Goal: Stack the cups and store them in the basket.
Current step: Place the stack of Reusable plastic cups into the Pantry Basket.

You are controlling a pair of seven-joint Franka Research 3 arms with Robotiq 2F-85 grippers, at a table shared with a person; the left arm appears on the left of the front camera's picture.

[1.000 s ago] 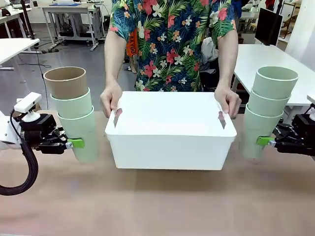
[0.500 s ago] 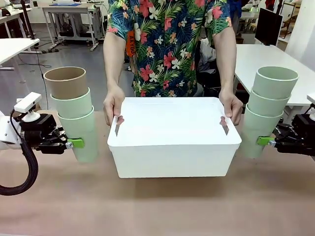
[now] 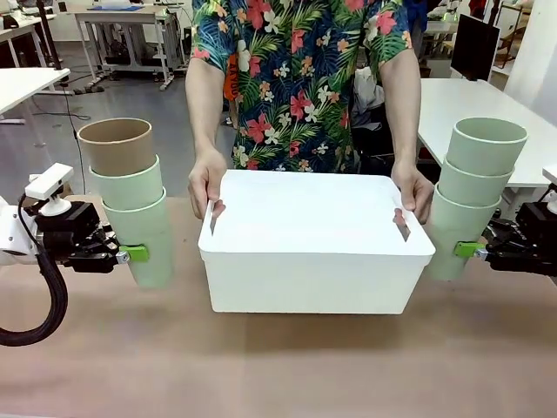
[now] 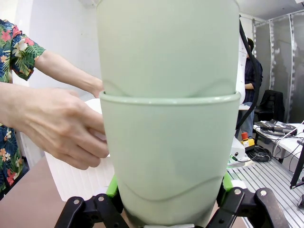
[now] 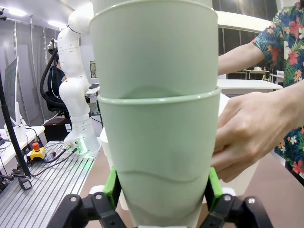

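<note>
The cups were in two stacks of three. The left stack [image 3: 130, 205] had two pale green cups with a brown cup [image 3: 116, 144] on top. The right stack [image 3: 474, 196] was all pale green. Both stacks stood straight up, one on each side of the basket [image 3: 318, 274], close beside it but outside it. The basket was held up over the middle of the tabletop [image 3: 278, 366], and I could see no cup in it.

So the stacking looked partly done, because the six cups made two stacks, not one. Nothing was put away yet. What was left, I think, was to get both stacks into the basket, maybe one on top of the other.

The robot's left hand [image 3: 135, 254] was closed tight around the bottom cup of the left stack, with its green pads [image 4: 112, 187] pressed on the cup's sides. The robot's right hand [image 3: 466, 250] gripped the bottom cup of the right stack the same way.

At the far side, a person's hand [image 3: 207, 181] held one short end of the basket, and the person's other hand [image 3: 418, 190] held the other end.
</note>
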